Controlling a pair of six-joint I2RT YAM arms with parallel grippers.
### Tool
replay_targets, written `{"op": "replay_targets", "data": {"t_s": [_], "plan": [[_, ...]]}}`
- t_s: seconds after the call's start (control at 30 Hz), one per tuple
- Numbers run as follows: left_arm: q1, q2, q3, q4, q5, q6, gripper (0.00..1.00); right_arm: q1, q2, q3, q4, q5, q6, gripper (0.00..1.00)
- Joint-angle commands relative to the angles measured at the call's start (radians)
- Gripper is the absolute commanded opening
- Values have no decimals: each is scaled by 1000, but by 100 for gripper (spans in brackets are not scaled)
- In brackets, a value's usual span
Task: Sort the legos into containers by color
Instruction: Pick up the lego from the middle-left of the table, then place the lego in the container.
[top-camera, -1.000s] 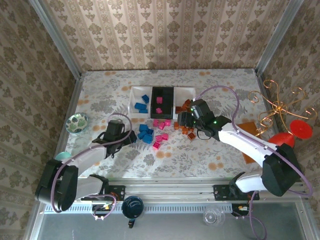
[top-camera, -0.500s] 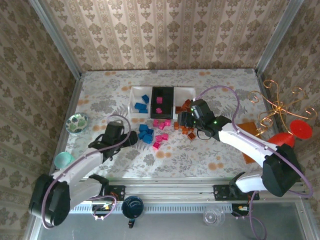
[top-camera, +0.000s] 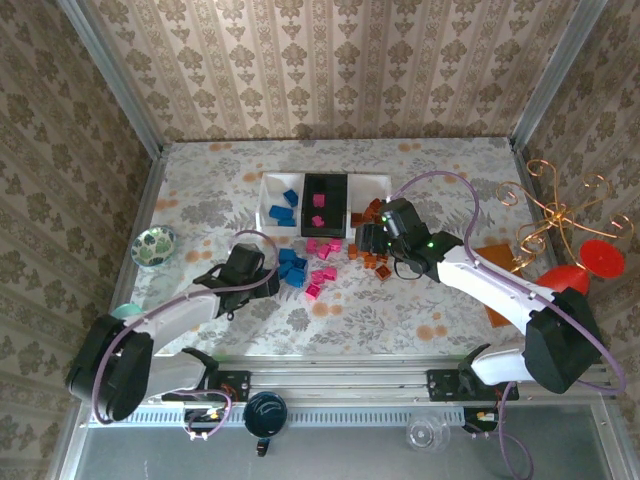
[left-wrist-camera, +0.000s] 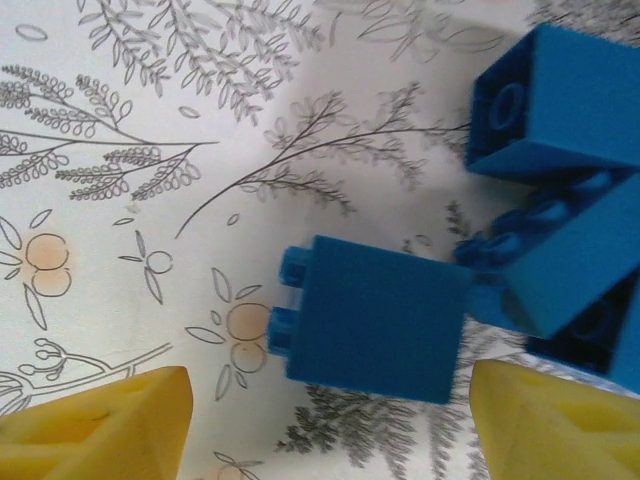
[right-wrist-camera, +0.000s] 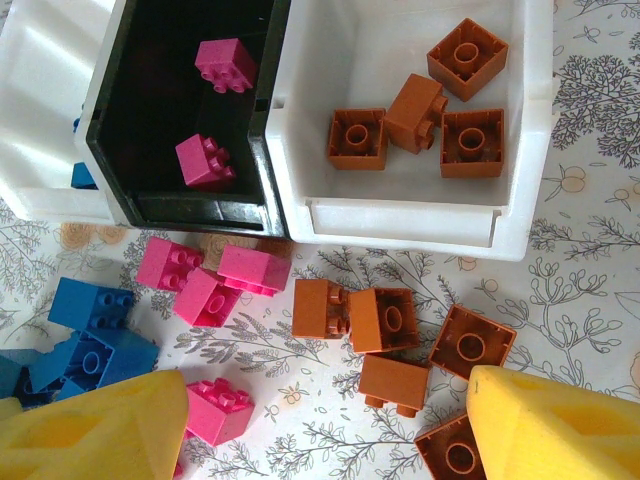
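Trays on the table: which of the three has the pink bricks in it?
The black tray in the middle, with two pink bricks. One white tray holds blue bricks, the other white tray orange-brown bricks.

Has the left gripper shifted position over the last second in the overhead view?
Yes. The left gripper has moved right, away from the green bowl and up to the loose blue legos.

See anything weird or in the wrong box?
Nothing is misplaced: small pink plastic bricks lie in the black rectangular tray, orange-brown bricks in the white tray. Others are loose on the flowery table.
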Motion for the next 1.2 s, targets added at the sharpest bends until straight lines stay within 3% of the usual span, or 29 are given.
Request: {"op": "replay_targets", "data": {"t_s": [0.0, 0.1, 0.4, 0.53, 0.73, 1.17], "plan": [[21, 36, 24, 37, -6, 33, 74, 7, -3, 21, -25, 28, 12, 75], [27, 72, 41, 84, 5, 52, 73, 7, -11, 19, -26, 29, 12, 76], [71, 154, 54, 126, 40, 49, 57, 7, -17, 9, -26, 34, 9, 76], [70, 83, 62, 98, 55, 44, 42, 7, -8, 15, -25, 32, 7, 76], [17, -68, 220, -18, 4, 75, 41, 7, -6, 8, -10, 28, 10, 75], [108, 517, 705, 59, 21, 128, 44, 8, -24, -30, -15, -1, 14, 76]]}}
